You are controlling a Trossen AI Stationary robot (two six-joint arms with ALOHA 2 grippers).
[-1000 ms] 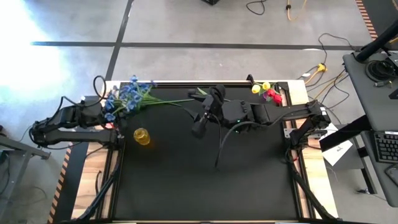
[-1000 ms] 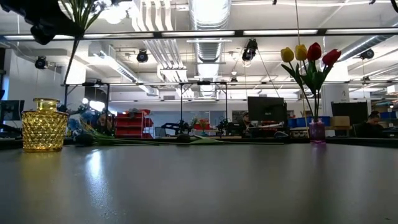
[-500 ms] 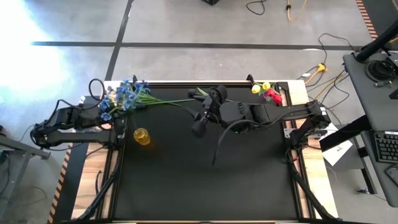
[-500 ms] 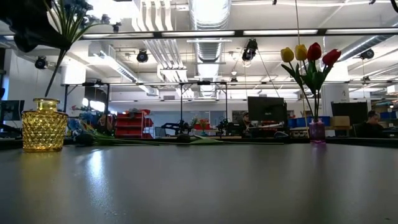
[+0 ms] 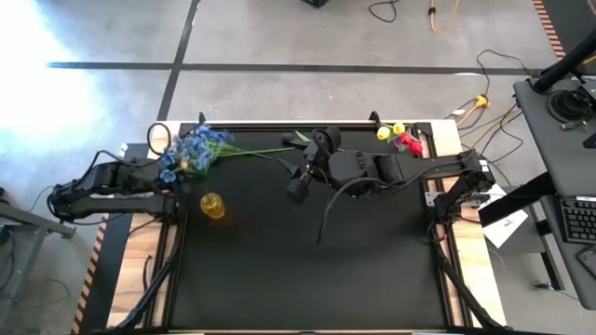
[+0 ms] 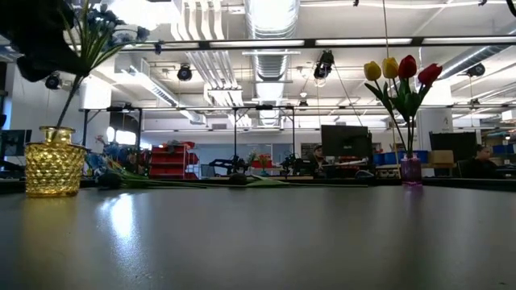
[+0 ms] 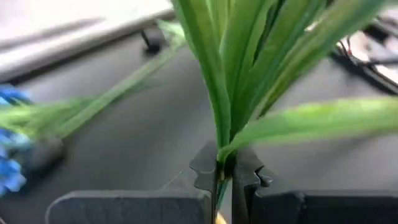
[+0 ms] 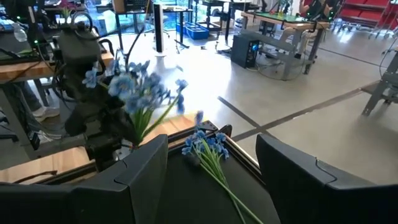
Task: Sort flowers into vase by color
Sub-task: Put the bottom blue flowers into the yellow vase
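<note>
My left gripper (image 7: 224,171) is shut on a bunch of blue flowers (image 5: 191,149) above the yellow glass vase (image 5: 212,205) at the table's left. In the low view the thin stem (image 6: 71,97) slants down from the blossoms (image 6: 101,24) to the vase's mouth (image 6: 58,129). A second blue bunch (image 8: 205,144) lies flat on the table by the far edge, its stem (image 5: 256,152) pointing right. My right gripper (image 8: 211,180) hangs open high over the table's middle (image 5: 296,189), holding nothing. Yellow and red tulips (image 6: 399,72) stand in a small purple vase (image 6: 411,171). My left gripper pinches the green stem (image 7: 221,163) between its two fingertips, just below where the long leaves (image 7: 242,68) spread. The fingers come slanting down from the table's left, across the stem. The bunch stands tilted, blossoms up, its lower end at the yellow vase's mouth.
The tulip vase (image 5: 400,138) stands at the far right corner. My right arm (image 5: 391,169) stretches from the right edge across the far half. Bare black table top (image 5: 307,270) fills the near half. Cables and a desk lie beyond the right edge.
My left gripper has sunk toward the yellow vase and rolled, carrying the blue bunch down with it. The stem's lower end, hanging well above the vase a second ago, now reaches the vase's mouth. The blossoms have dropped lower into the low view.
</note>
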